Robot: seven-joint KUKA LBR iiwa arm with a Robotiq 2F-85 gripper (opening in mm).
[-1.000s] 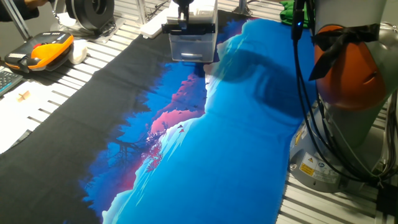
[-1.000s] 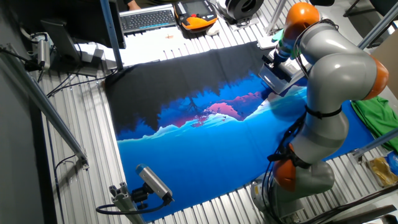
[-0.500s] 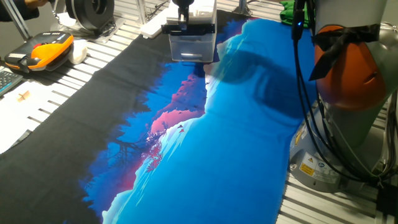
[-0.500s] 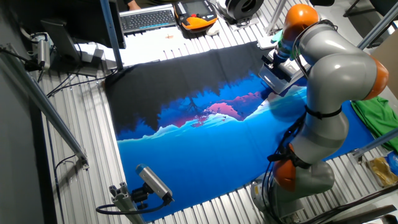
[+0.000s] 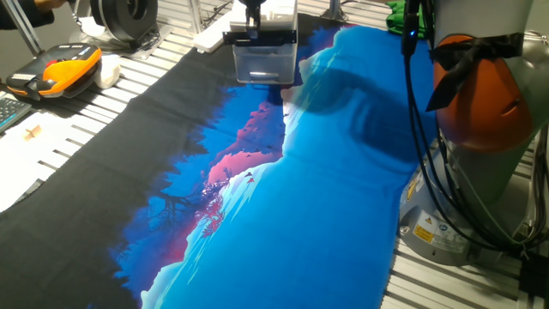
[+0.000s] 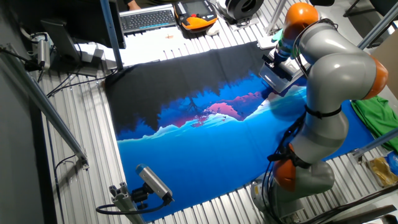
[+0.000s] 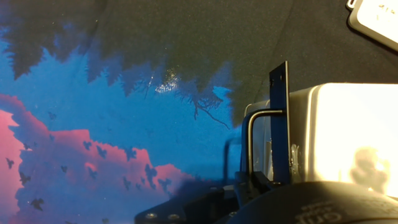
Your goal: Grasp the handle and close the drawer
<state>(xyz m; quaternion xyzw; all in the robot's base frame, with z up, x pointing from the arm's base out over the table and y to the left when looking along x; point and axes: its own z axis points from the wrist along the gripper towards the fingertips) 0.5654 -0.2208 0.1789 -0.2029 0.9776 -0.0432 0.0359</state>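
The small white-translucent cabinet [image 5: 266,62] stands at the far end of the cloth. Its top drawer [image 5: 276,19] is a white tray that sticks out only a little. The handle [image 5: 259,37] is the dark bar across the drawer's front. My gripper [image 5: 251,26] comes down from above onto the left part of that bar. In the hand view the handle [image 7: 280,124] runs upright beside the white drawer [image 7: 339,130], and its lower end goes into my gripper [image 7: 272,184], which looks shut on it. In the other fixed view my gripper [image 6: 273,60] is at the cabinet [image 6: 281,76].
A blue, pink and black printed cloth [image 5: 257,189] covers the table. An orange-black device [image 5: 60,70] and white items lie at the left. The arm's grey-orange base [image 5: 480,94] and cables stand at the right. A keyboard [image 6: 146,18] lies beyond the cloth.
The dark handle bar and the drawer front have shifted slightly back toward the cabinet, with my gripper moving along with them.
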